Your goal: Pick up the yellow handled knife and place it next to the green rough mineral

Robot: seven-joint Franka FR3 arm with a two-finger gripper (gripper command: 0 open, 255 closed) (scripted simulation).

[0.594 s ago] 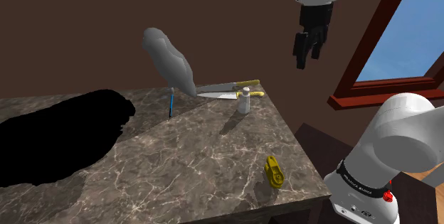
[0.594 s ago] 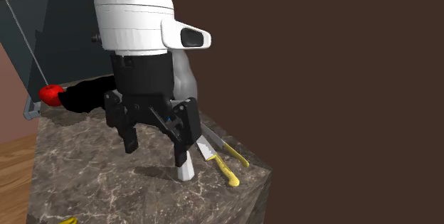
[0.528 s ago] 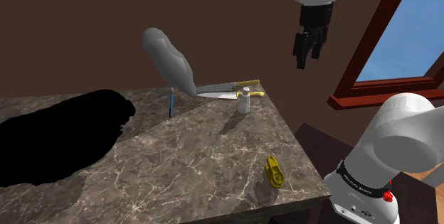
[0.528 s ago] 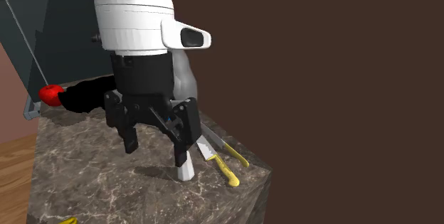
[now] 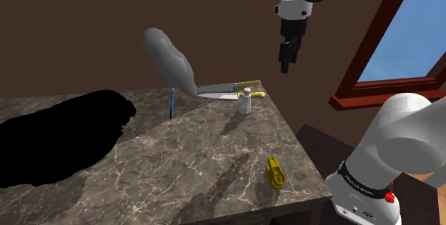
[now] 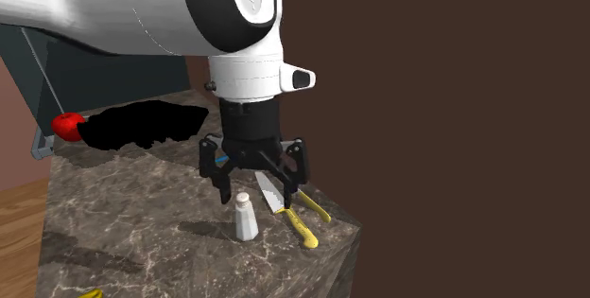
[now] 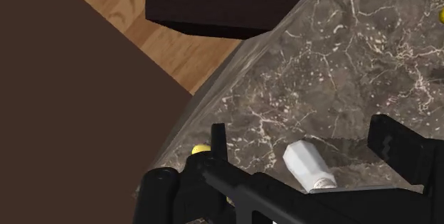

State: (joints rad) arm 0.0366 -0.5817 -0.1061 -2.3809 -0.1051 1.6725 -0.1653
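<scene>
Two yellow-handled knives lie side by side at the marble table's far corner, one knife (image 5: pixel 239 95) (image 6: pixel 301 224) nearer the white shaker, the other knife (image 5: pixel 234 86) (image 6: pixel 314 205) behind it. A yellow handle end (image 7: pixel 201 148) peeks out beside one finger. The rough mineral (image 5: pixel 170 63), drawn grey, stands tall just to the knives' left in the shoulder view. My gripper (image 5: pixel 286 61) (image 6: pixel 257 196) (image 7: pixel 299 124) hangs open well above the knives and shaker, holding nothing.
The white shaker (image 5: pixel 244 102) (image 6: pixel 246 219) (image 7: pixel 309 167) stands right beside the knives. A blue pen (image 5: pixel 171 106) leans by the mineral. A yellow object (image 5: pixel 275 172) lies near the table's (image 5: pixel 200 159) front edge. A black area (image 5: pixel 57 138) covers its left.
The arm has swung towards the shoulder view's left and the back wall. The hand has turned, and the gripper now hangs over the knives and shaker. Nothing on the table moved.
</scene>
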